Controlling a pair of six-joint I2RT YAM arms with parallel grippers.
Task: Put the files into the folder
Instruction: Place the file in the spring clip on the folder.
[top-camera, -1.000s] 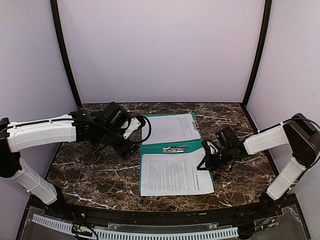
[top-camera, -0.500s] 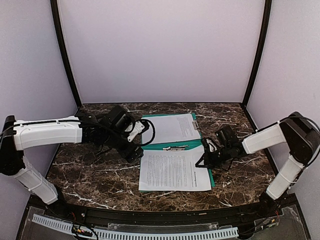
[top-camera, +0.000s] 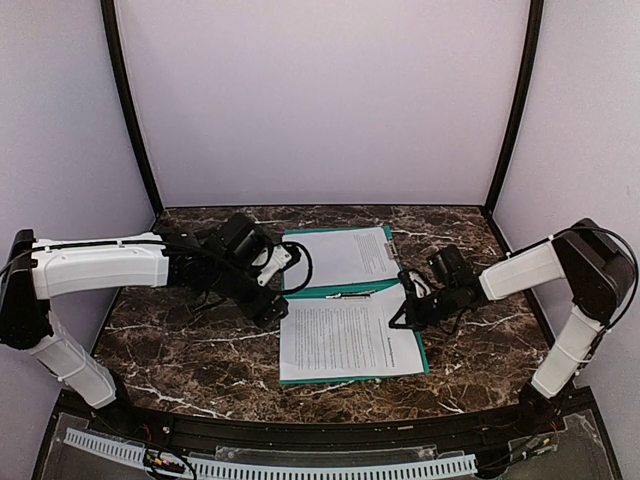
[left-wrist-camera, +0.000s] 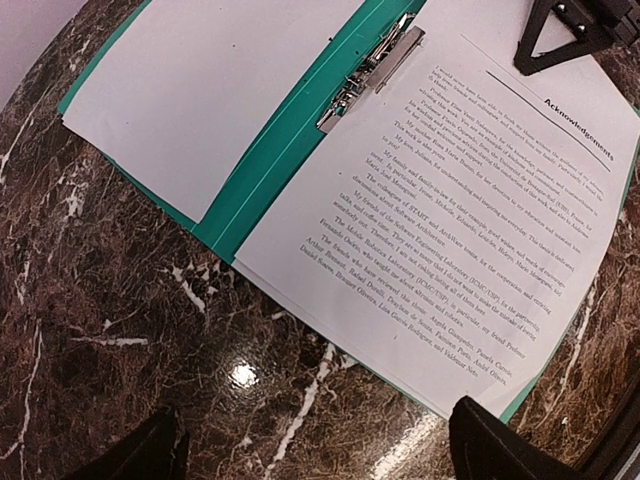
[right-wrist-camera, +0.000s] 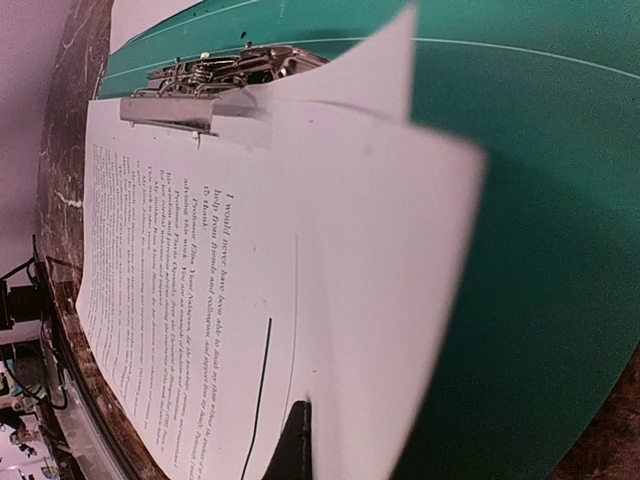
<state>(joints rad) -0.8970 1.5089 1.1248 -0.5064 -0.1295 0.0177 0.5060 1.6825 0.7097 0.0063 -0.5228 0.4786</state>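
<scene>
The folder (top-camera: 310, 292) lies open on the table, teal-green, its metal clip (top-camera: 351, 295) along the fold. One of the files, a printed sheet (top-camera: 345, 340), rests on the near flap, and a second sheet's edge (right-wrist-camera: 385, 75) shows under it. Another white sheet (top-camera: 340, 255) lies on the far flap. My right gripper (top-camera: 400, 312) is shut on the right edge of the near sheets, one dark fingertip (right-wrist-camera: 298, 445) pressed on the paper. My left gripper (top-camera: 270, 300) hangs open over the marble at the folder's left edge, nothing between its fingers (left-wrist-camera: 500, 450).
The dark marble table (top-camera: 190, 340) is enclosed by pale walls at the back and both sides. A black rail (top-camera: 320, 430) runs along the near edge. In the left wrist view the right gripper's black fingers (left-wrist-camera: 565, 35) show on the sheet's far edge.
My right gripper has moved slightly away, still shut on the near sheets. My left gripper has stayed by the folder's left edge.
</scene>
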